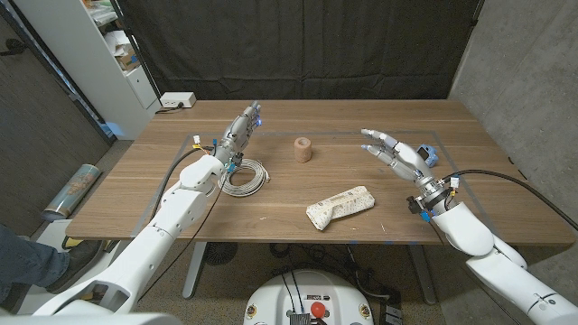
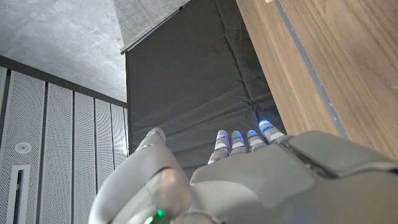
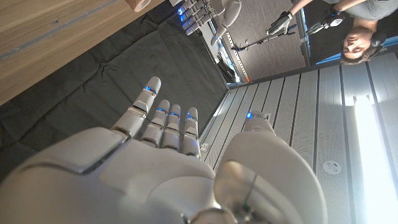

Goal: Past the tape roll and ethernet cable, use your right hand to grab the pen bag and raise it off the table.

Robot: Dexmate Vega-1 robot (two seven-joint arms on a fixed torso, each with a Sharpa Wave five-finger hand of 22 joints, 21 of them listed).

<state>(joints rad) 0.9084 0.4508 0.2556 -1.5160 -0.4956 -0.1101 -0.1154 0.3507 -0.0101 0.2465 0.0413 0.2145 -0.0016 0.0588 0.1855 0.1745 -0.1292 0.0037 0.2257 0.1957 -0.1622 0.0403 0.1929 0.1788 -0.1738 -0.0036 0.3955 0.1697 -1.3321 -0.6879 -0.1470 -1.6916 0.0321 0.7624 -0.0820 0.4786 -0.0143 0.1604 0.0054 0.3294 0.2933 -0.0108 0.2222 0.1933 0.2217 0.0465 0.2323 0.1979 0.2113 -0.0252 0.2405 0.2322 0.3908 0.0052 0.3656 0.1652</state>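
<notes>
The pen bag (image 1: 340,207), a cream patterned pouch, lies on the wooden table (image 1: 298,236) near its front middle. Beyond it stands a brown tape roll (image 1: 303,150), and a coiled pale ethernet cable (image 1: 244,178) lies to the left. My right hand (image 1: 397,153) hovers to the right of the bag and farther back, apart from it, fingers spread and holding nothing. My left hand (image 1: 242,129) hangs over the table behind the cable, fingers straight and together. The right wrist view shows my right hand (image 3: 168,168) with its fingers apart. The left wrist view has my left hand (image 2: 249,180) beside the table (image 2: 323,62).
A white box (image 1: 178,100) sits at the table's far left corner, with a shelf unit (image 1: 108,45) behind it. A black curtain (image 1: 298,45) hangs at the back. A person (image 3: 367,25) wearing gloves appears in the right wrist view. A person's leg (image 1: 27,257) is at the left edge.
</notes>
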